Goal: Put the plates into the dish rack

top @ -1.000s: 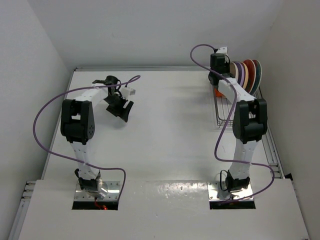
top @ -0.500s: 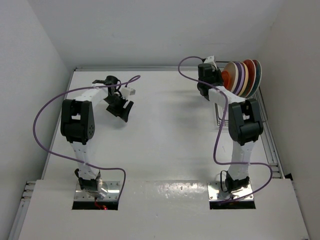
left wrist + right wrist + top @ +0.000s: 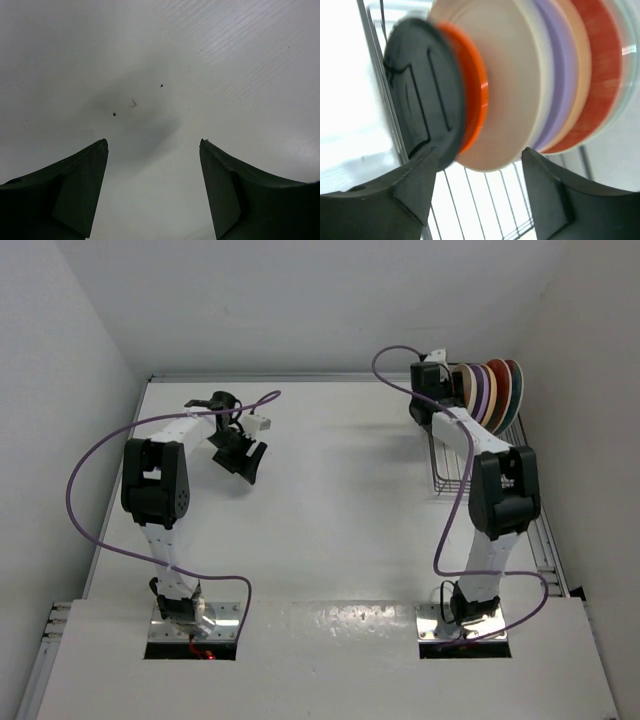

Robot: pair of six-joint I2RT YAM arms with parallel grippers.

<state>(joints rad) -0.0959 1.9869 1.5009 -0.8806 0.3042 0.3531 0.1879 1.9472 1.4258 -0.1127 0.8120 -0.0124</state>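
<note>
Several plates (image 3: 490,388) stand on edge in a row in the dish rack (image 3: 450,468) at the far right. The right wrist view shows them close up: black plate (image 3: 422,92), orange plate (image 3: 474,95), cream plate (image 3: 512,85), lavender plate (image 3: 559,75), pale yellow plate (image 3: 579,75) and red plate (image 3: 601,65). My right gripper (image 3: 477,155) is open just below the black and cream plates' lower edges and holds nothing; from above, the right gripper (image 3: 436,398) is at the row's near end. My left gripper (image 3: 154,145) is open over bare table, far left (image 3: 243,462).
The rack's wire floor (image 3: 470,200) runs on toward me below the plates. White walls close in the table at the back and on both sides, and the right wall (image 3: 590,390) stands close behind the rack. Purple cables loop off both arms.
My right gripper has gone from shut to open, beside the black plate at the row's near end. Its wrist swung left, then back toward the rack. The left arm has not moved.
</note>
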